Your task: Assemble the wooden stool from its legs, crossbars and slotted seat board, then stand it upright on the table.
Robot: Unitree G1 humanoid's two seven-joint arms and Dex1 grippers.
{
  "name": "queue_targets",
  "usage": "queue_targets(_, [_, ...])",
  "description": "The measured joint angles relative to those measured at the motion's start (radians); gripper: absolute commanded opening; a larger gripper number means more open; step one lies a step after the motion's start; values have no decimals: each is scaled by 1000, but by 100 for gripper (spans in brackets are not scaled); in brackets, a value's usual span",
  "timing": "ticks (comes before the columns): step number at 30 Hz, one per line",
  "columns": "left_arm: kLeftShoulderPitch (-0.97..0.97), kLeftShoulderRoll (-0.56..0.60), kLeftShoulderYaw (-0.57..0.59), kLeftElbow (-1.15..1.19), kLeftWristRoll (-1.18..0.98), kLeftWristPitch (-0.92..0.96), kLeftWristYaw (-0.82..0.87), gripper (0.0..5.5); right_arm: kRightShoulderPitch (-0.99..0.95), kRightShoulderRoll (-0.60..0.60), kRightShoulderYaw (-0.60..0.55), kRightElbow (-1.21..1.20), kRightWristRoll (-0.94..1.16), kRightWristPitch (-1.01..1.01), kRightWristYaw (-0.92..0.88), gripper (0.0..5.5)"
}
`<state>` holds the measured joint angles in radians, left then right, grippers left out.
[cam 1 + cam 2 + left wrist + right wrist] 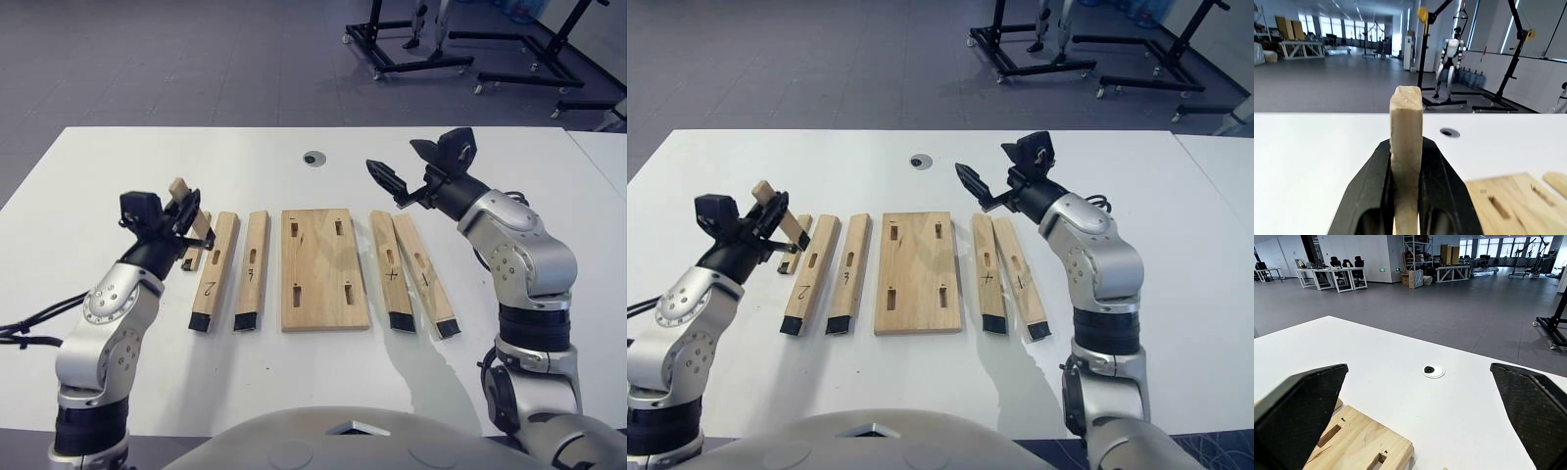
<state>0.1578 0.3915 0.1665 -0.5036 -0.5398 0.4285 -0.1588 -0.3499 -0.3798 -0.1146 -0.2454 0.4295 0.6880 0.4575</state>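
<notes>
Gripping a short crossbar (1406, 110) mid-length, the left gripper (1406, 147) holds it tilted over the table (118, 166) at nine o'clock from the seat board (324, 269). The bar looks light, stiff and sturdy, best pinched across its flat faces with the end free. The right gripper (392, 155) hangs wide open at one o'clock of the board.

The left arm rises from the lower left of the frame, elbow bent, and its gripper (189, 213) is clamped on a wooden bar (1406, 117) that seems tilted. The right arm folds upward at the right, with its gripper (418, 164) spread wide, right of upper centre.
</notes>
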Motion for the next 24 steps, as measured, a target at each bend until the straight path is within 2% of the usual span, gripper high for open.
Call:
queue_targets(7, [66, -67, 31, 58, 17, -100, -50, 39, 10, 3, 36, 3, -10, -15, -1, 536])
queue_targets(24, [22, -171, 35, 138, 68, -129, -35, 39, 10, 25, 74, 8, -21, -15, -15, 536])
